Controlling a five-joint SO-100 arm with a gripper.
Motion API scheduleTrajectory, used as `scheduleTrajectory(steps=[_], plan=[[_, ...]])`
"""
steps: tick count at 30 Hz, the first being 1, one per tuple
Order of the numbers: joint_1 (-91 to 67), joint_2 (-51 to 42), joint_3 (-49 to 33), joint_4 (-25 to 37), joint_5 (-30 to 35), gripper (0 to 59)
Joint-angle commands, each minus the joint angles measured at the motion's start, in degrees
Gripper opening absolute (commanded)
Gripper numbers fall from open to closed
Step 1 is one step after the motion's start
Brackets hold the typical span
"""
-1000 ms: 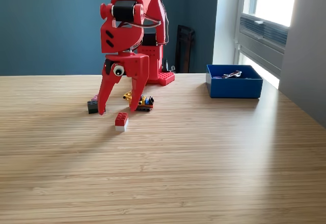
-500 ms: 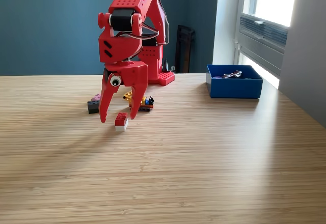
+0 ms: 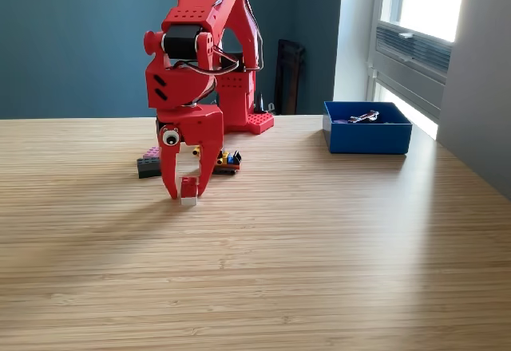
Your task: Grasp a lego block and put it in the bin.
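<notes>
Straddling the red-and-white lego block (image 3: 188, 191) on the table (image 3: 319, 239), the claw (image 3: 186, 194) stands spread

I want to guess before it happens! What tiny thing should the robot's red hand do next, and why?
Probably pinch shut. The hand is down at the table with a finger on each side of the red and white block, and a gap seems to remain, so it isn't gripped yet. The blue bin waits far to the exterior view's right.

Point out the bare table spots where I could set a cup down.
Free: the wide front strip of the table nearer the camera than the gripper, and the stretch between the arm and the bin. Crowded: around the red-and-white block and the block pile behind it.
</notes>
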Motion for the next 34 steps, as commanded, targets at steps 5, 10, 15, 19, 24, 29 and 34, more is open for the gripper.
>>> scheduleTrajectory(steps=[5,10,15,19,24,29,34], plan=[[-0.62,0.97,-2.81,0.44,-3.43,0.1],[-1.14,1.67,-2.55,0.44,-9.14,0.1],[-2.46,1.93,-2.46,0.35,-18.63,0.1],[-5.63,3.6,-7.91,4.83,-26.28,0.1],[-11.69,12.13,-7.47,5.63,-33.57,0.1],[-19.6,20.57,-5.45,6.24,-40.08,0.1],[-29.88,26.46,-5.27,10.37,-44.38,0.1]])
